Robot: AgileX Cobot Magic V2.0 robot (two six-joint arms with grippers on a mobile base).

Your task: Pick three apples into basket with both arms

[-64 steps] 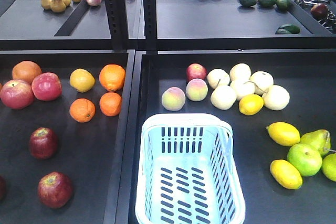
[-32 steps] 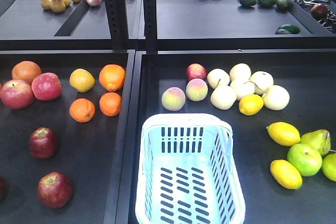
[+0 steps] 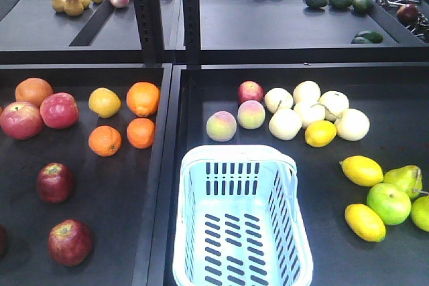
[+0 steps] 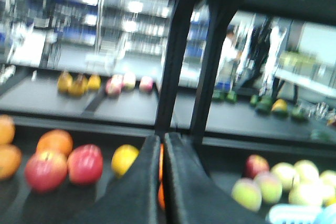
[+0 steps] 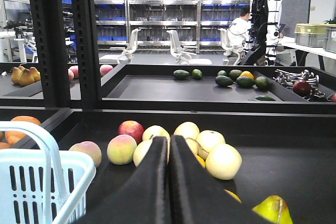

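The left tray, the biggest surface in play, spreads ahead and to the left of the left gripper, whose camera looks along the divide between the two trays. The light blue basket comes next. It stands empty in the right tray, low to the right of the left gripper and close on the left of the right gripper, so it sits between the two. Both grippers have their fingers pressed together with nothing held, so neither is ready to take fruit. The apples are all outside the basket. One dark maroon apple and a second apple lie in the near part of the left tray, closer in than the left gripper's blurred view reaches. A dark sliver at the frame edge is probably a third. The step in hand appears to be the first reach. To do it well, the left gripper should spread its fingers before descending and tip down toward the near apples. It could also go for the brighter pinkish-red apples ahead on its left. A round apple rolls, so the fingers ought to straddle its widest part squarely. The right gripper has apples on its side too and need not wait by the basket.
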